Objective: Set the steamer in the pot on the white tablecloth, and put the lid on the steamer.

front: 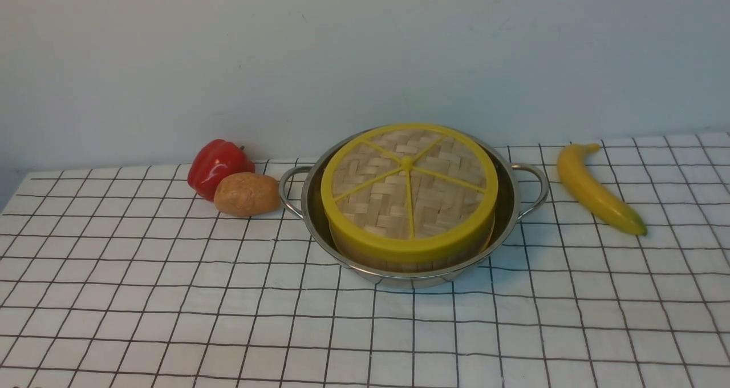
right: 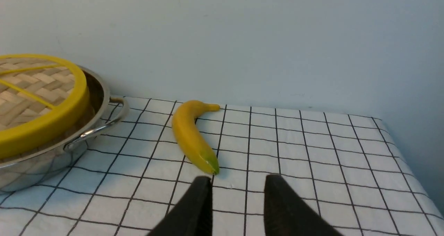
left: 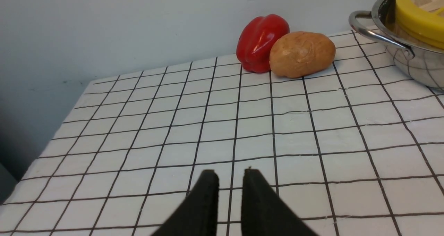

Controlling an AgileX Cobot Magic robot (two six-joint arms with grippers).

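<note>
— Black fingers of the left gripper (left: 229,175) stood a narrow gap apart, holding nothing, over the white tablecloth (left: 242,132)?

— Yes. The right gripper (right: 237,182) gaped wider, also empty, a banana (right: 192,138) just ahead.

— And the pot (front: 507,205)?

— Well beyond both, with the steamer (front: 399,257) inside and the lid (front: 408,188) on it.

A plain pale blue-grey wall (front: 365,51) stands directly behind the table, matte and bare. Light is even and diffuse on the wall, with only soft shadows at its base. Left of the table edge, the wall drops into darker shade.
</note>
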